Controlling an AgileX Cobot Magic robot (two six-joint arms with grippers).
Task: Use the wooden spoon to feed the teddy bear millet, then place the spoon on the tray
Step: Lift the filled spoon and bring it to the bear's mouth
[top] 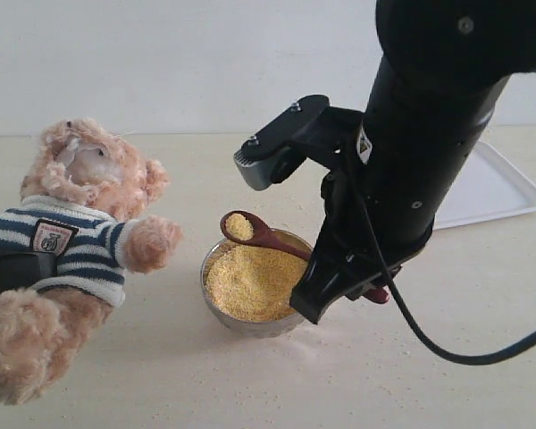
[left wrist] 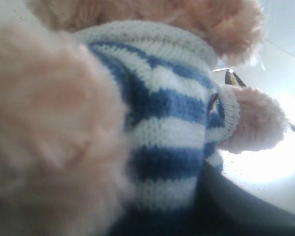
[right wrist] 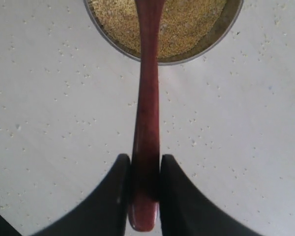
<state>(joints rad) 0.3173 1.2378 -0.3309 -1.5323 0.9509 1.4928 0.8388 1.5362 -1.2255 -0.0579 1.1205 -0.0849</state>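
The teddy bear (top: 71,223) leans at the left in its striped shirt (left wrist: 167,128), and my left gripper (top: 18,271) is shut across its waist; one dark finger (left wrist: 246,211) shows beside the shirt. The steel bowl (top: 216,308) of millet (top: 250,284) stands just right of the bear's paw. My right gripper (right wrist: 145,169) is shut on the wooden spoon's handle (right wrist: 147,123) near its end. The wooden spoon (top: 255,232) is held above the bowl's far rim, with a small heap of millet in its oval bowl, pointing toward the bear. The white tray (top: 496,183) lies at the back right, partly hidden by my right arm.
Loose millet grains (right wrist: 83,120) are scattered over the pale tabletop around the bowl (right wrist: 221,34). My right arm (top: 429,134) rises over the bowl's right side, and its black cable (top: 447,353) loops across the table in front.
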